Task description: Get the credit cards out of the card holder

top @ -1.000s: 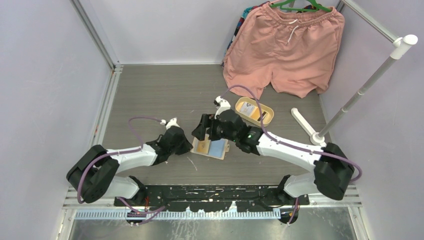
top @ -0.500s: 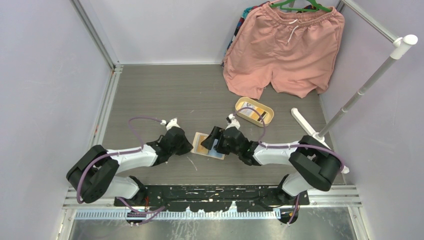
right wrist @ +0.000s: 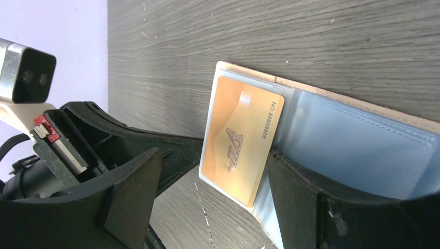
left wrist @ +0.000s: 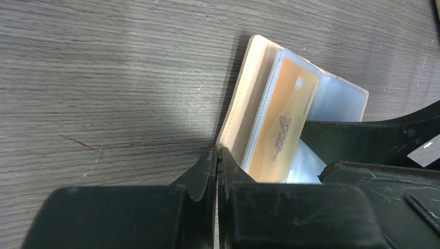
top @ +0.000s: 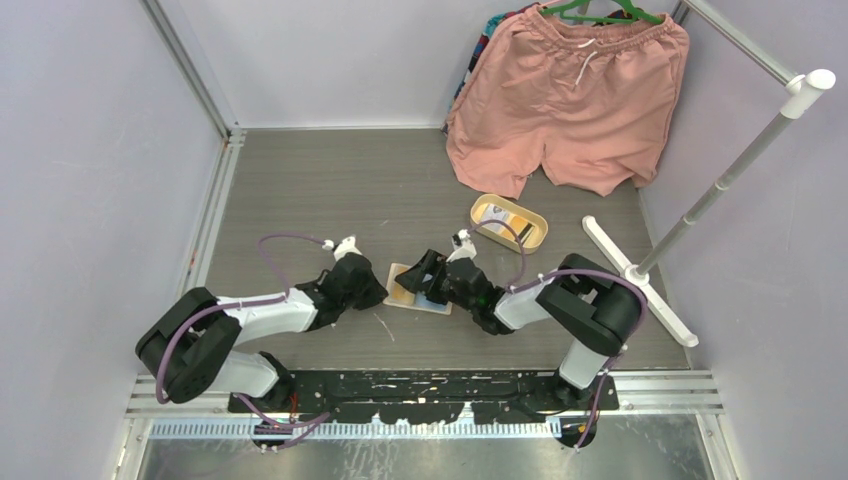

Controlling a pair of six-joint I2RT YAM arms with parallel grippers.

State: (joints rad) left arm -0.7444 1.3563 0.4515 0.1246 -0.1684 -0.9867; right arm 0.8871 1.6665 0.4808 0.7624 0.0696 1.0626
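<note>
Left gripper [left wrist: 217,155]: jaws closed, tips at the holder's near-left edge; can't tell if they pinch the cover. Holder [left wrist: 241,98] lies open on the bench [top: 330,180] between both grippers. It has the orange card [right wrist: 241,140] in its clear left sleeve and blue pockets [right wrist: 358,145] on the right. Right gripper [right wrist: 212,161]: low, jaws open, straddling the card, one finger on the pockets. Tray [top: 478,206] further right holds a flat orange-and-white item. Vs 0.5 s ago: right arm folded in tighter, left arm unchanged.
</note>
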